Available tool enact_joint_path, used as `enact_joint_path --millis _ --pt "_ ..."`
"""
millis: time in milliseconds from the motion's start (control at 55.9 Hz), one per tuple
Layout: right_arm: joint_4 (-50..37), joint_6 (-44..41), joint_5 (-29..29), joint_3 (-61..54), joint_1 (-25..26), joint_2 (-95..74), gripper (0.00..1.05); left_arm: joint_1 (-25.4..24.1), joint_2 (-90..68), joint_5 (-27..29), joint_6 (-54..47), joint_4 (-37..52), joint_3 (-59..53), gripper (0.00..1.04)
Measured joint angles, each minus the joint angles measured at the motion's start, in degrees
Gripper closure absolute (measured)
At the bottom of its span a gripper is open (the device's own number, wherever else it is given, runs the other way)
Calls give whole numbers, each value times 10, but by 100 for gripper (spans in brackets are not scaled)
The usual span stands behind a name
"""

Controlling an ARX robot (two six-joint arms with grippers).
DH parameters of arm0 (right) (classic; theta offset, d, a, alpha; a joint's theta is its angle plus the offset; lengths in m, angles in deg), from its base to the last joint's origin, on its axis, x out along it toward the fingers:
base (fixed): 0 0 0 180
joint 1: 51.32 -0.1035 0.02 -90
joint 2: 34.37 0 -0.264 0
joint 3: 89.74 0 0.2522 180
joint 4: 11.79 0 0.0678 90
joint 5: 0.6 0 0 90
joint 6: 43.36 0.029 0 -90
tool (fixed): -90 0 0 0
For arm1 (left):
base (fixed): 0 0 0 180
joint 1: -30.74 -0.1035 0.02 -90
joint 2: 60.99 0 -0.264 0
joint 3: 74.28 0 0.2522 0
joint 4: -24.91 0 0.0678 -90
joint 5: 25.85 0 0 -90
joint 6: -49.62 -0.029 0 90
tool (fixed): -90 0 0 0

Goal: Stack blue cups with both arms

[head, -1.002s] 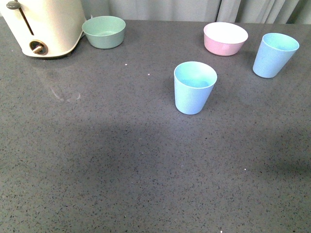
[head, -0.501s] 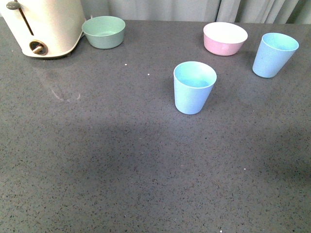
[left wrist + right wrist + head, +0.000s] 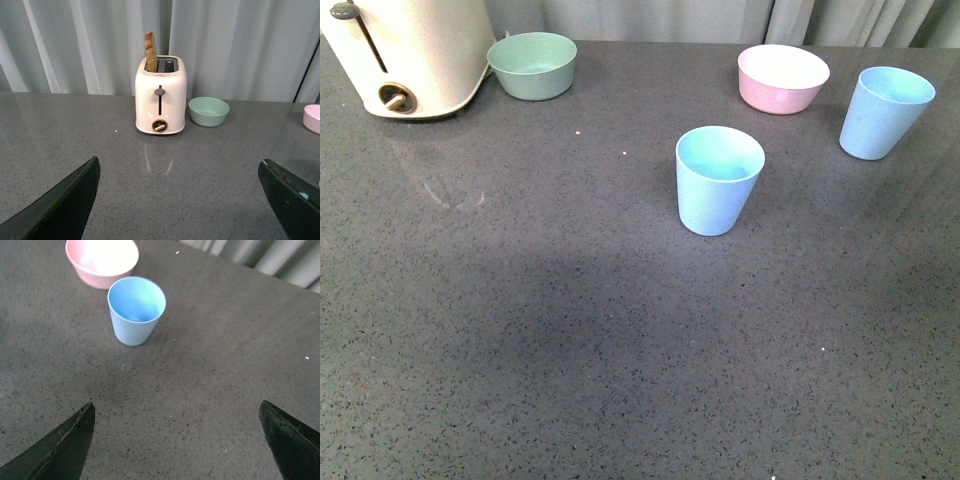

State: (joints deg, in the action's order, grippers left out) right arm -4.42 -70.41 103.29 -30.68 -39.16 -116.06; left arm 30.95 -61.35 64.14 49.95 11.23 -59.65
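Left pincer [image 3: 178,161], right pincer [image 3: 176,404] released; one blue cup [image 3: 885,112] beside pink bowl [image 3: 783,78], second blue cup [image 3: 718,180] before it.

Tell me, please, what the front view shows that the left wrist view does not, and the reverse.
Only the front view shows the near cup mid-table and the far cup beside the pink bowl. Only the left wrist view shows the brown slice standing in the toaster, and the open left end effector. Both show the toaster, the green bowl, the pink bowl (cut off at the wrist view's edge) and the grey table.
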Motion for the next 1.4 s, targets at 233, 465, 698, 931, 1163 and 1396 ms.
enact_joint_path --millis 233,465,698,931,1163,1396 --pt "94 -123 -44 225 -70 -231 9 0 0 0 0 0 0 9" --pt "135 -163 -81 334 -131 -351 9 0 0 0 0 0 0 9" --pt "146 -163 -91 376 -144 -395 9 0 0 0 0 0 0 9" --pt "152 -161 -93 394 -144 -418 28 0 0 0 0 0 0 9" --pt "160 -152 -91 398 -144 -428 60 0 0 0 0 0 0 9" --pt "174 -135 -78 402 -138 -429 100 0 0 0 0 0 0 9"
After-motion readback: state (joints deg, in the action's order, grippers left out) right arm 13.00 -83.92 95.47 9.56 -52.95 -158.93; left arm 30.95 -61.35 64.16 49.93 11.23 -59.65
